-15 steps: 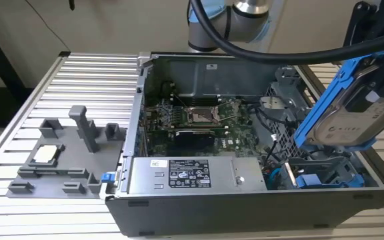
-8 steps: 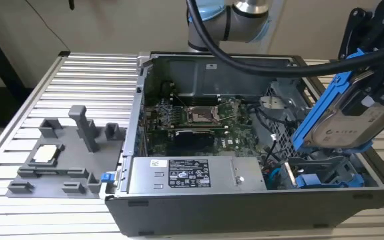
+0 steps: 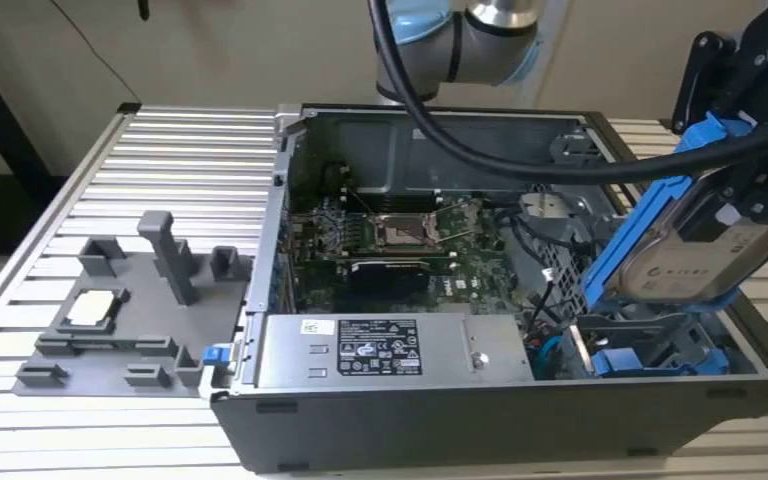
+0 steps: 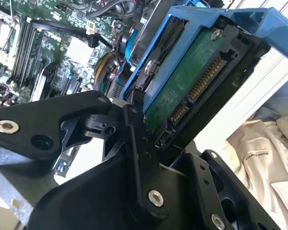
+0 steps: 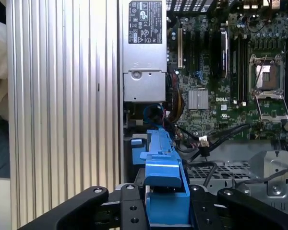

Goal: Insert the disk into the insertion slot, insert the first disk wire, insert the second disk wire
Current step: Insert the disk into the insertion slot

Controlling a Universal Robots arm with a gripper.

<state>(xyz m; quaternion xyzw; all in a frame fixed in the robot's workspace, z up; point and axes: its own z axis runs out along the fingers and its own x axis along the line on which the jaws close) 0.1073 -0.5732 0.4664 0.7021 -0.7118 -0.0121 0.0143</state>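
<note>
In the exterior view my gripper (image 3: pixel 742 185) is shut on the upper end of the disk (image 3: pixel 684 255), a silver-grey drive in a bright blue carrier (image 3: pixel 620 245). The disk hangs steeply tilted, its lower end just over the insertion slot (image 3: pixel 651 352), a dark bay with blue tabs at the case's near corner on the exterior view's right. The second wrist view shows the disk's green circuit board (image 4: pixel 187 81) and connector pins between my black fingers (image 4: pixel 134 124). In the first wrist view the blue carrier (image 5: pixel 163 177) sits clamped in the gripper (image 5: pixel 165 213).
The open computer case holds a green motherboard (image 3: pixel 398 240) and a grey labelled power-supply box (image 3: pixel 377 350) beside the bay. Loose cables (image 3: pixel 544 300) lie next to the slot. A grey fixture (image 3: pixel 131 320) stands on the ribbed table (image 3: pixel 171 160) at the exterior view's left.
</note>
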